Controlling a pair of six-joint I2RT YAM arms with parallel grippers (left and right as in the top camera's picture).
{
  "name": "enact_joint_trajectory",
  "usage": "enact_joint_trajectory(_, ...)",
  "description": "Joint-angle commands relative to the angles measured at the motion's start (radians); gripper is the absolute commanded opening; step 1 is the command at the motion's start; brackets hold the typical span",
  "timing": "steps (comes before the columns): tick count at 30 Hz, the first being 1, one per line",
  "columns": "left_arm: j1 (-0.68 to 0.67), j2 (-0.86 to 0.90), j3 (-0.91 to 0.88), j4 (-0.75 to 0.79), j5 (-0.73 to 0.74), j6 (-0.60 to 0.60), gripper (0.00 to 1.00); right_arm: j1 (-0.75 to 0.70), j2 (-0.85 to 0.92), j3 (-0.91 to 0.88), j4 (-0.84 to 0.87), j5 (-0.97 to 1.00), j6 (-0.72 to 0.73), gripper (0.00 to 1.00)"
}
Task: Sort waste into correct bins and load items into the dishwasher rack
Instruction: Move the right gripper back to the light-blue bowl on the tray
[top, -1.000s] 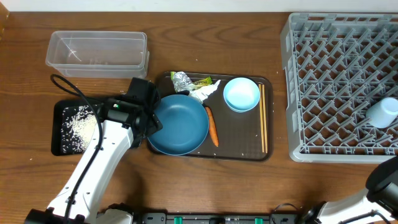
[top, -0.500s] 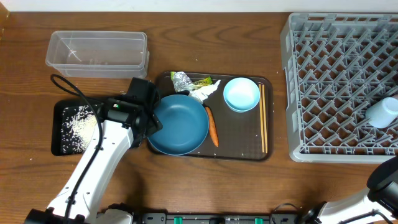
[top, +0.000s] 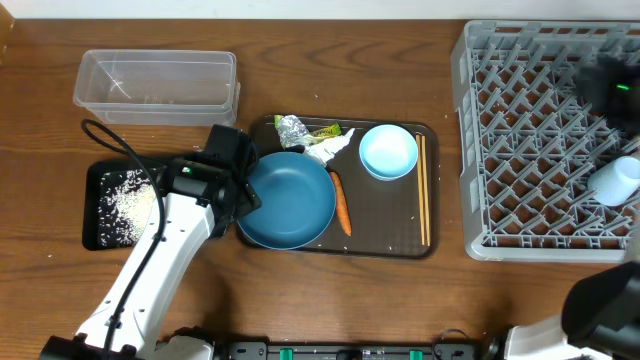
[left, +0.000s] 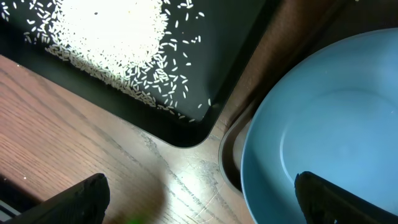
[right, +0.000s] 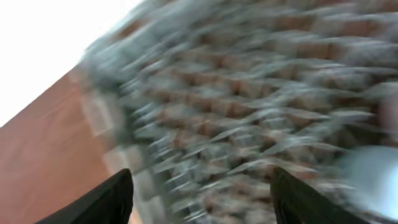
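Note:
My left gripper (top: 241, 196) (left: 205, 199) is open, one finger over the wood and the other over the large dark-blue bowl (top: 290, 200) (left: 323, 118), straddling its left rim. Loose white rice (top: 128, 203) (left: 118, 43) lies in the black tray (top: 95, 235) (left: 224, 74). The clear tub (top: 157, 80) stands behind it. Carrot (top: 341, 203), foil (top: 291, 128), wrapper (top: 323, 131), tissue (top: 326, 149), small pale-blue bowl (top: 388, 151) and chopsticks (top: 424, 190) lie on the brown tray. My right gripper (top: 606, 86) (right: 202, 196), blurred, is open and empty above the grey rack (top: 540, 140) (right: 249, 106), which holds the pale-blue cup (top: 615, 181).
The brown serving tray (top: 395, 235) sits mid-table between the black tray and the rack. A black cable (top: 105, 135) loops from my left arm over the black tray's far edge. Bare wood runs along the front edge.
My right arm has swung fast into view over the rack's far right side. The left arm, the bowl and the cup have not moved.

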Motion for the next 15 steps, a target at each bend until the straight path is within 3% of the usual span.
enact_joint_trajectory(1, 0.004, -0.012, 0.019, -0.005, -0.02, -0.009, 0.98, 0.144, 0.007, 0.005, -0.006, -0.089, -0.005, 0.62)
enact_joint_trajectory(8, 0.004, -0.012, 0.019, -0.005, -0.02, -0.009, 0.98, 0.455, 0.081, 0.005, -0.006, -0.058, -0.173, 0.63)
enact_joint_trajectory(15, 0.004, -0.012, 0.019, -0.005, -0.02, -0.009, 0.98, 0.684, 0.236, 0.005, -0.011, 0.166, -0.134, 0.66)
